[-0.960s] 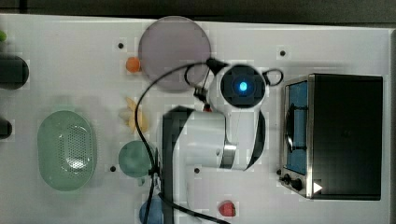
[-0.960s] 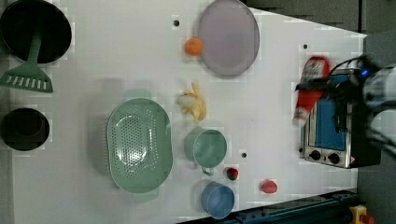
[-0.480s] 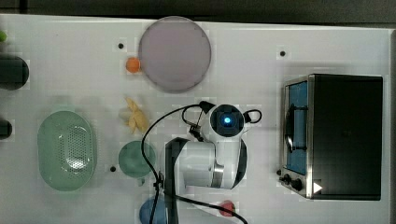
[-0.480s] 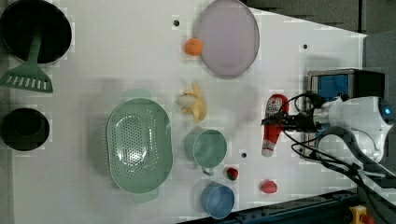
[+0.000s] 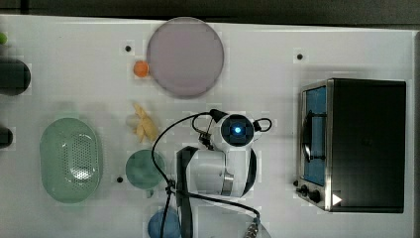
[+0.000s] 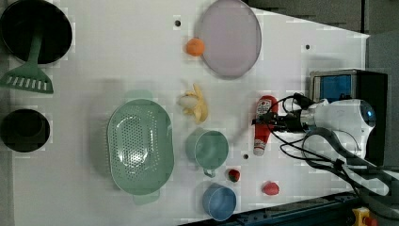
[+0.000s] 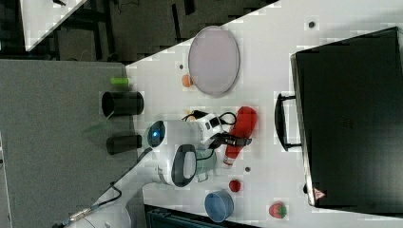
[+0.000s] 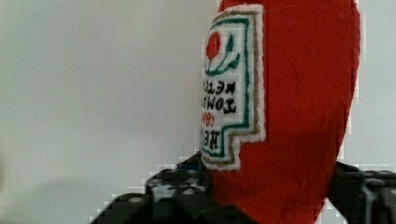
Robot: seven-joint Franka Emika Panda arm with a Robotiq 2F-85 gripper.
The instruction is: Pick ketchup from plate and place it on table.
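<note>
Left view: we have carried the ketchup [image 6: 263, 123] off the plate [image 6: 229, 37] down to the table [image 6: 117, 56] beside the green cup [image 6: 208, 149]; our gripper [image 6: 266, 123] fingers straddle it, whether gripping or released we cannot tell.

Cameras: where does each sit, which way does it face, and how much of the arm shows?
Top view: overhead, straight down on table; arm from above.
Left view: high, angled down; arm reaches in from the left view's right to ketchup.
Right view: high, other side, oven large; gripper at ketchup.
Wrist view: close on ketchup; fingers at its sides.
Left and right views share plate, ketchup.
</note>
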